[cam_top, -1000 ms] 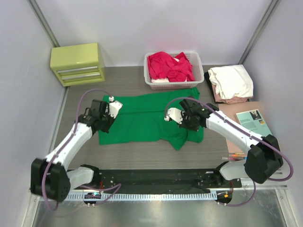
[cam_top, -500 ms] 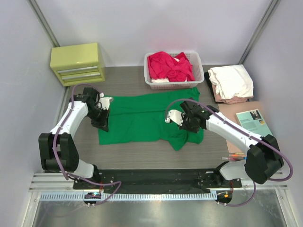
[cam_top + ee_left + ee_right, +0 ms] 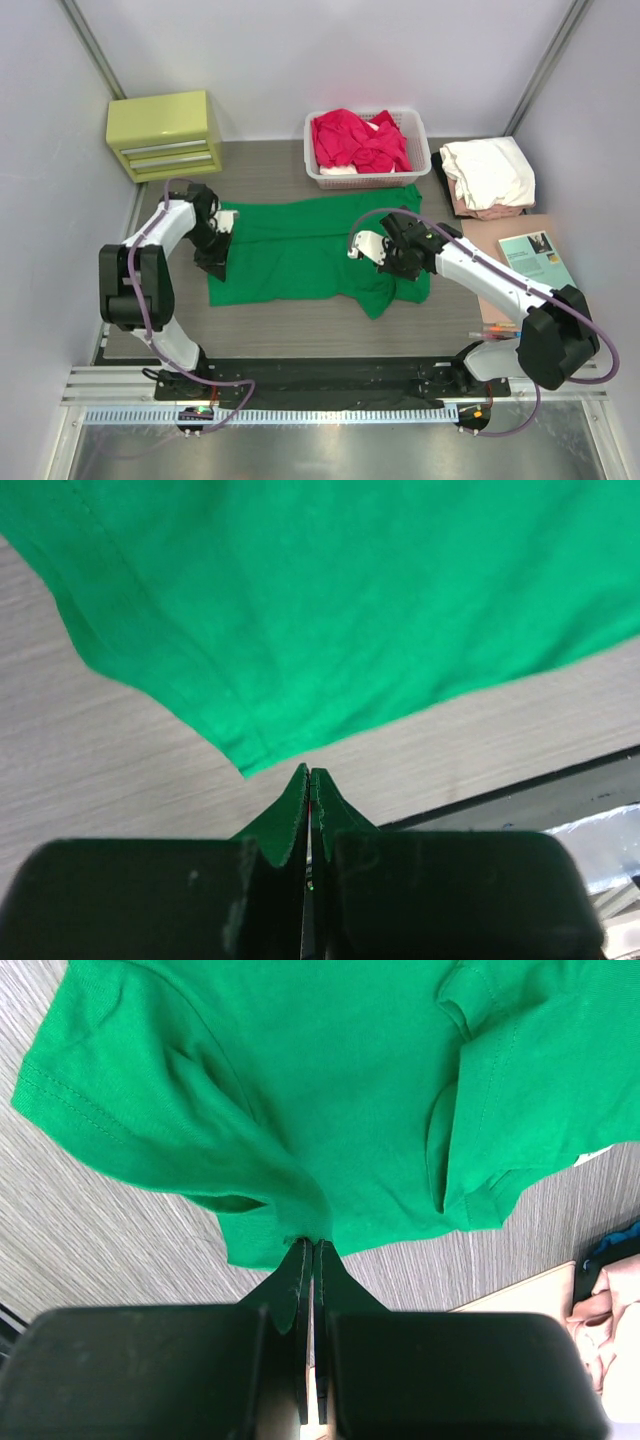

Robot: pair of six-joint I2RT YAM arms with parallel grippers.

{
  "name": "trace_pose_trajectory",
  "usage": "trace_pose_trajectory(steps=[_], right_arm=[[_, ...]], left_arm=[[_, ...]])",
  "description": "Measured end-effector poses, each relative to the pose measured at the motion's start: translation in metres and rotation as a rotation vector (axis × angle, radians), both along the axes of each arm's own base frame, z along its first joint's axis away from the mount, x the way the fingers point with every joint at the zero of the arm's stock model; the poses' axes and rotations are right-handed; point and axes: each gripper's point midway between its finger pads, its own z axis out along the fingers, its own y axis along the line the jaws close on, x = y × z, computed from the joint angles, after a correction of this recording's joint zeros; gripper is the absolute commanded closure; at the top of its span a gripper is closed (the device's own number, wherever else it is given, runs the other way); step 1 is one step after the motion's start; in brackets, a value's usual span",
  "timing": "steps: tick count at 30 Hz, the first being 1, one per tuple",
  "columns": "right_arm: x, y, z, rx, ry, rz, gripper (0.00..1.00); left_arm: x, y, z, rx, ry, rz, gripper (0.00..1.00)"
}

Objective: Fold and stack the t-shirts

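Now | we pinch the green shirt (image 3: 300,250) at one end | left gripper (image 3: 309,777) shut and empty by its left hem, right gripper (image 3: 313,1246) clamped on its right side | shirt lies flat on the table (image 3: 280,318), long axis crosswise between them.

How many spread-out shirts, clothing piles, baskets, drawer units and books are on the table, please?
Spread-out shirts: 1, the green t-shirt
Clothing piles: 2, the red heap and the folded stack
Baskets: 1, the white basket
Drawer units: 1, the yellow-green drawer unit
Books: 1, the teal book
Total: 6
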Motion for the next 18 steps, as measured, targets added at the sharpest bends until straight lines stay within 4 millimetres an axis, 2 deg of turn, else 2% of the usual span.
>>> trace_pose_trajectory(steps=[5,8,14,18], right_arm=[[0.000,-0.001,0.003,0.004,-0.012,-0.002,0.99],[0.000,-0.001,0.003,0.006,-0.013,-0.001,0.99],[0.000,0.000,0.003,0.008,-0.012,0.000,0.99],[0.000,0.000,0.003,0.009,-0.013,0.000,0.99]], left_arm=[[-0.002,0.004,-0.031,0.028,0.121,0.010,1.00],[-0.006,0.005,-0.040,0.034,0.166,0.019,1.00],[-0.003,0.010,-0.034,0.050,0.148,0.082,1.00],[0.000,0.013,-0.010,0.058,0.049,0.107,1.00]])
